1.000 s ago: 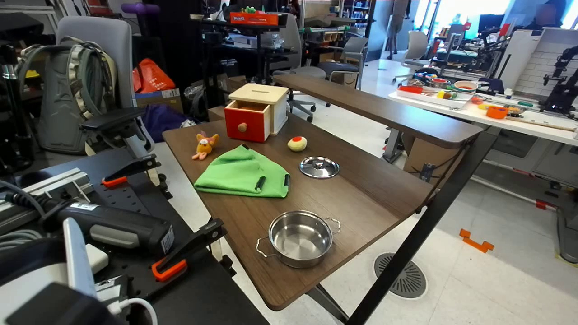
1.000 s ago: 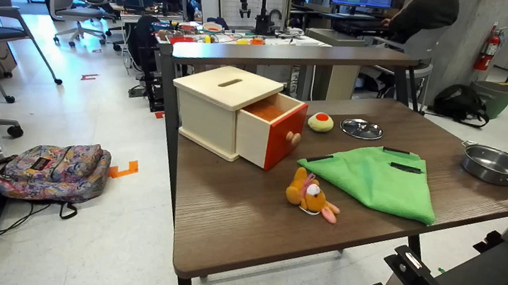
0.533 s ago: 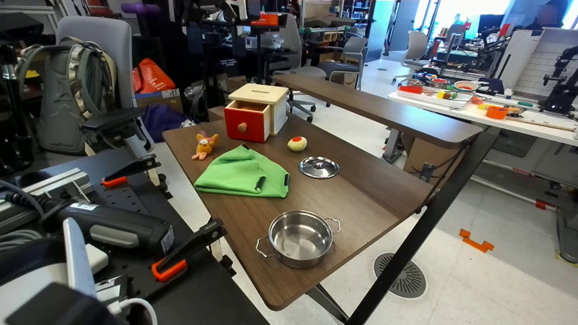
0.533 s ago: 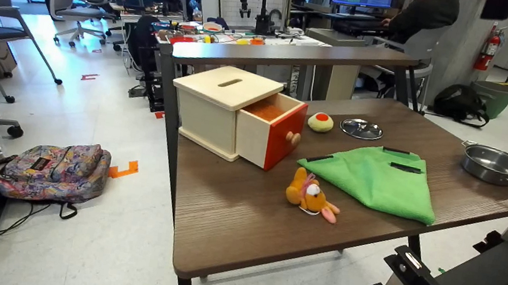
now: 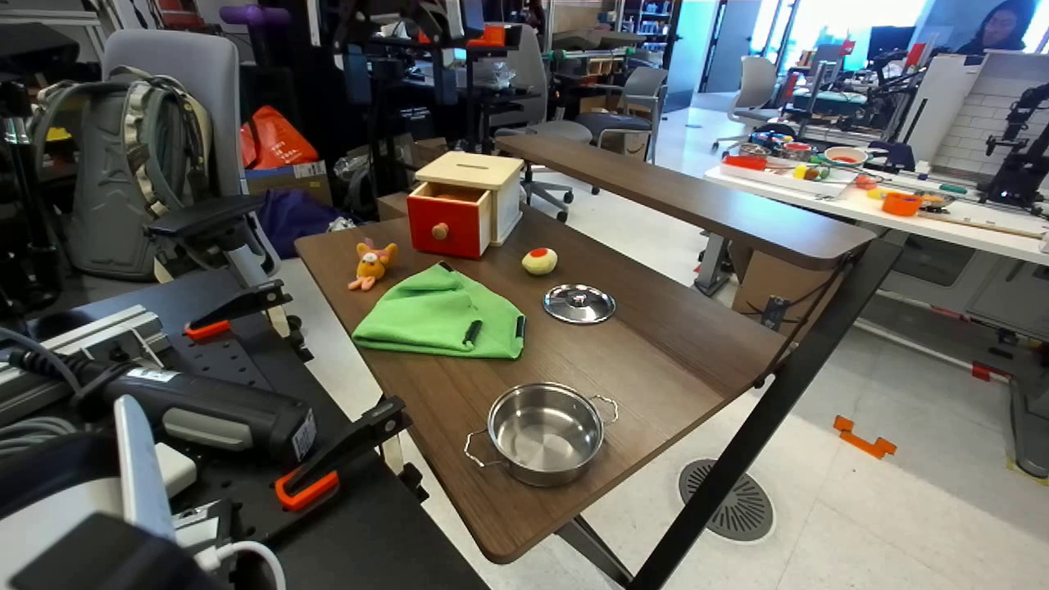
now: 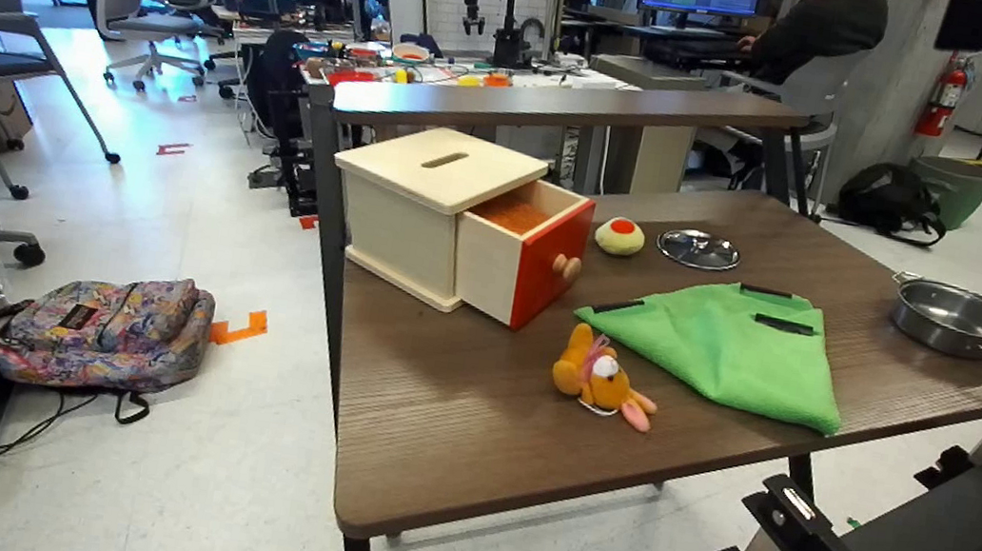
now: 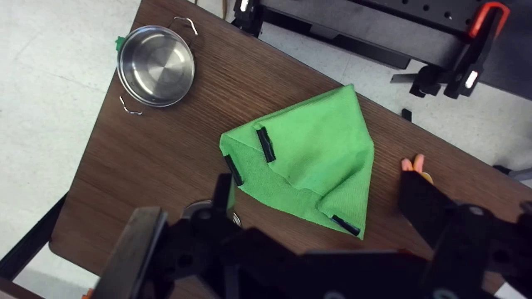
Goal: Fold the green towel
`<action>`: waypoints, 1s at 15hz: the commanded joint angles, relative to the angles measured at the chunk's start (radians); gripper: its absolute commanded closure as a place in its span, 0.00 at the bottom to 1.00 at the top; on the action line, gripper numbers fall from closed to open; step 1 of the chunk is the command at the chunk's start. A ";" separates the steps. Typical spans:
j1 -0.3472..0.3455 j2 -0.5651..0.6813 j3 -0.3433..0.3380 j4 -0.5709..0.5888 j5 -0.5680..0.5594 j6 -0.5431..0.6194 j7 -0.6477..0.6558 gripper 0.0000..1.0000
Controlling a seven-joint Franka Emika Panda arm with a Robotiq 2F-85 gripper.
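The green towel (image 5: 447, 315) lies partly folded on the brown table, with three black strips at its edges. It also shows in an exterior view (image 6: 721, 346) and in the wrist view (image 7: 320, 141). One flap is folded over, leaving a lower layer showing along one side. My gripper (image 7: 318, 178) is open and empty, its fingers wide apart, high above the towel in the wrist view. The gripper's dark fingers (image 5: 400, 78) hang at the top of an exterior view. A dark part of it also shows at the top of an exterior view (image 6: 968, 24).
A steel pot (image 5: 546, 434) stands near one table end. A steel lid (image 5: 579, 304), a yellow-and-red soft toy (image 5: 539, 261) and an orange plush toy (image 5: 372, 264) lie around the towel. A wooden box (image 6: 433, 210) with an open red drawer (image 6: 550, 265) stands nearby. A raised shelf (image 6: 572, 106) runs behind.
My gripper has come into the top of both exterior views and has sunk slightly in the last half second. The towel and other table objects have not moved.
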 commanded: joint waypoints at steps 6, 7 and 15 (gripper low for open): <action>-0.019 0.282 -0.023 0.144 -0.089 0.064 -0.228 0.00; -0.024 0.307 -0.023 0.156 -0.089 0.071 -0.251 0.00; -0.096 0.467 -0.011 0.240 -0.028 0.101 -0.463 0.00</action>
